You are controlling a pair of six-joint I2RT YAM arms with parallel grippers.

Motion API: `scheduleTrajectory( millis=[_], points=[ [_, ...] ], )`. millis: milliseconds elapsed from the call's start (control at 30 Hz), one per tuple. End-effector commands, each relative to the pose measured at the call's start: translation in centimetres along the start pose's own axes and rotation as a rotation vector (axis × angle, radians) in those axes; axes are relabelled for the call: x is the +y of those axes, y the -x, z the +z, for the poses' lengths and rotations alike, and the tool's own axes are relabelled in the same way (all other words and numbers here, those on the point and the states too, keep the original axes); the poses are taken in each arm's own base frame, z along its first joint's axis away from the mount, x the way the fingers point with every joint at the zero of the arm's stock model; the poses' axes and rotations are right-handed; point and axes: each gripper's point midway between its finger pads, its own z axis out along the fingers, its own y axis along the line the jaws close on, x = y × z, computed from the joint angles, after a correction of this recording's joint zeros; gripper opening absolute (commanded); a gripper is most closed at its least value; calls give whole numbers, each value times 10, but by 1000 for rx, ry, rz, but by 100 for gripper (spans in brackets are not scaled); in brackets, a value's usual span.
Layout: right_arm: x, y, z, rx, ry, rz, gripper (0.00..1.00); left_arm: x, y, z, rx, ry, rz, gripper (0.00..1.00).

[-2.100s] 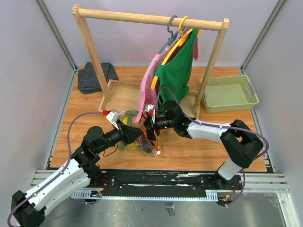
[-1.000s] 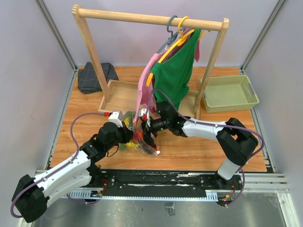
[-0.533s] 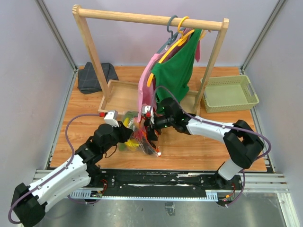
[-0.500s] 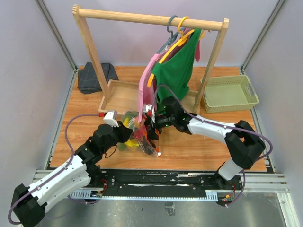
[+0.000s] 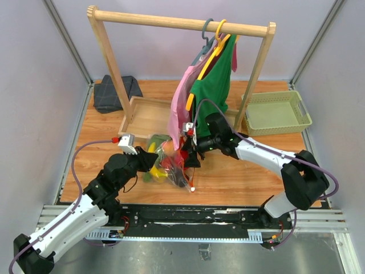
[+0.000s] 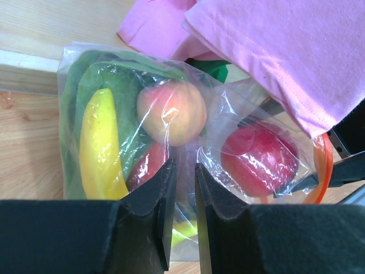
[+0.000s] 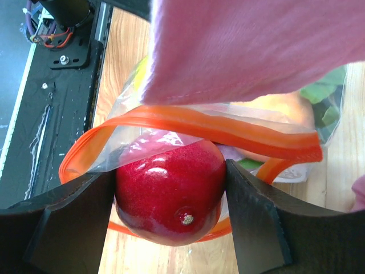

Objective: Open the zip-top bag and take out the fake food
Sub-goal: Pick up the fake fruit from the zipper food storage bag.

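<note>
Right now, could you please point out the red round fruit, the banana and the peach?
red round fruit [image 7: 171, 191], right wrist view, its glossy front
banana [image 6: 101, 145], left wrist view, middle of its yellow side
peach [image 6: 171, 111], left wrist view, its rounded centre

**Bag at the table's front, rack behind**

The zip-top bag [image 5: 165, 166] lies on the table [image 5: 245, 180] near its front edge, between the left gripper [image 6: 182, 171] and the right gripper [image 5: 191, 156]. A round fruit [image 7: 170, 181] sits at the bag's mouth, between the right jaws. Behind the bag stands the clothes rack [image 5: 177, 23] over a tray [image 5: 145, 114]. A basket [image 5: 276, 113] lies at back right and a folded cloth [image 5: 117, 93] at back left.
</note>
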Motion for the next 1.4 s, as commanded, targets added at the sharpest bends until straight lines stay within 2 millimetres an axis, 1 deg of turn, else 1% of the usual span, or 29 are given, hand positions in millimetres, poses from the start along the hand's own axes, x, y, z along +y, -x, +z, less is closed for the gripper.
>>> scheduleTrajectory(
  millis=[0, 100, 333, 600, 967, 1167, 1367],
  points=[
    [14, -6, -16, 17, 35, -10, 22, -2, 1, 0, -21, -20, -12, 24],
    [19, -11, -20, 31, 48, -13, 22, -3, 2, 1, -24, -24, -7, 25],
    [23, -21, -33, 44, 57, 2, 21, -3, 2, 0, -23, -28, -6, 25],
    [31, -17, -47, 27, 79, 17, 20, -5, 6, -2, -40, -35, -8, 25],
    [23, -26, -69, 41, 28, 43, 19, -7, 8, -4, -53, -53, -15, 25],
    [22, -36, -79, 78, 0, 32, 19, -9, 10, -4, -60, -57, -10, 25],
    [22, -45, -100, 114, -41, 21, 19, -9, 13, -5, -69, -57, -4, 25]
  ],
)
